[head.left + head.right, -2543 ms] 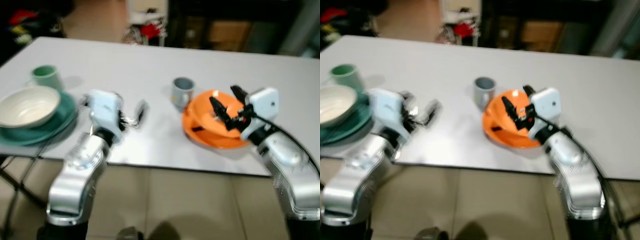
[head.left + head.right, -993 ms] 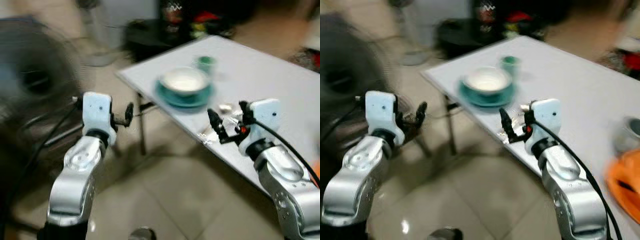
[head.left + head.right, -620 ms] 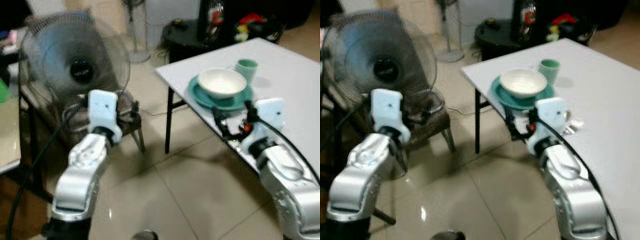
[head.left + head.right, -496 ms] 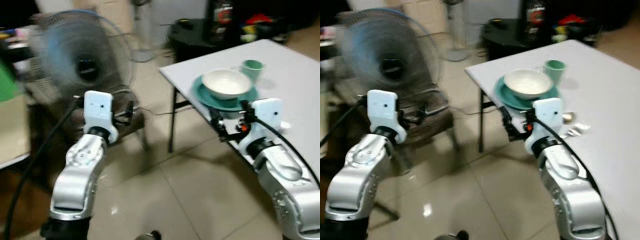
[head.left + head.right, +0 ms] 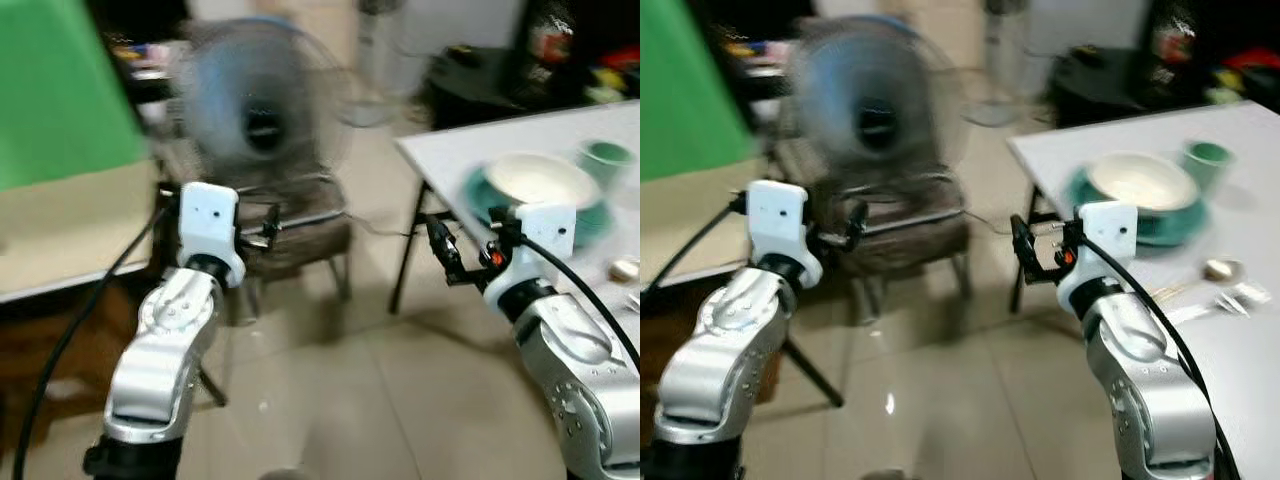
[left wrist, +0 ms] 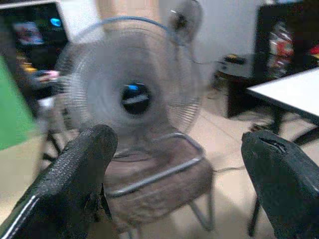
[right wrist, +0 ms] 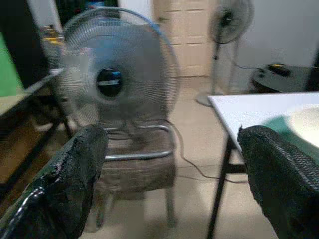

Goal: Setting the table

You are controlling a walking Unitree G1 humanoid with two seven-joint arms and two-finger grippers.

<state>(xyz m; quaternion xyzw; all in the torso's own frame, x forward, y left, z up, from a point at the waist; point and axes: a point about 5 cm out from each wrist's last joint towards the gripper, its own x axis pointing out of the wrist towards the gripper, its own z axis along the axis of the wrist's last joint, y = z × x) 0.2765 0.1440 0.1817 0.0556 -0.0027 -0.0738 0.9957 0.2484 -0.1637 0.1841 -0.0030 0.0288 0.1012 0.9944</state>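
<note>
A white bowl [image 5: 1140,183] sits on a teal plate [image 5: 1185,225] near the corner of the white table [image 5: 1110,135], at the right of the head views. A green cup [image 5: 1207,160] stands behind them, and a spoon [image 5: 1215,270] lies on the table nearer to me. My right gripper [image 5: 1025,250] hangs open and empty in the air just off the table's left edge. My left gripper [image 5: 268,226] is open too, held up in front of a chair, far from the table. Both wrist views show wide-apart fingers [image 6: 79,179] [image 7: 70,184] with nothing between them.
A fan [image 5: 875,115] sits on a brown padded chair [image 5: 905,235] straight ahead. A green panel [image 5: 60,90] and a beige tabletop [image 5: 70,235] are at the left. Shiny tiled floor [image 5: 400,400] lies between the chair and the white table.
The camera has swung left: the table and dishes slid toward the right edge and the fan and chair moved to the centre. Both arms keep the same raised, open pose.
</note>
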